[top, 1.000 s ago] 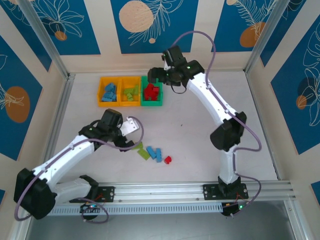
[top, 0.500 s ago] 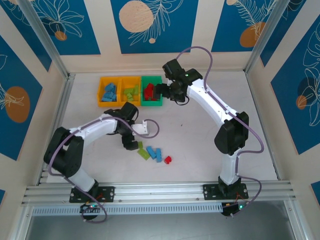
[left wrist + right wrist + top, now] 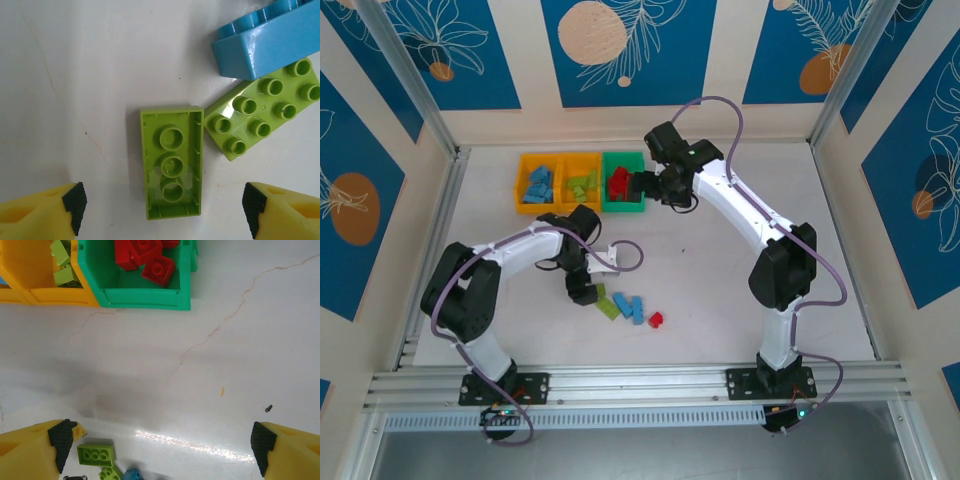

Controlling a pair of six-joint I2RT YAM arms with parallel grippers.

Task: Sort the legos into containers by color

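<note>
Three containers stand in a row at the far side of the table [image 3: 720,260], touching side by side: two orange-yellow bins and one bright green bin. The left orange-yellow bin [image 3: 519,185] holds blue legos [image 3: 538,184], the middle orange-yellow bin [image 3: 582,209] holds light green legos [image 3: 582,186], and the green bin [image 3: 623,209] holds red legos [image 3: 620,182]; the piles are too jumbled to count. Five loose bricks lie in a small cluster near the middle of the table: two light green, what look like two blue [image 3: 630,306], and one red brick [image 3: 656,320] at the right end. In the left wrist view, one light green brick [image 3: 172,162] lies upside down, its hollow underside with three round tubes facing up. Its corner meets the second light green brick [image 3: 262,116], which shows eight studs, and a blue brick [image 3: 265,42] overlaps that one's far edge. The left gripper [image 3: 162,210] hangs over the upturned brick with its jaws wide apart, one on each side and neither touching it. The right gripper [image 3: 162,445] hovers just in front of the green bin, its jaws spread wide over bare table with nothing between them.
</note>
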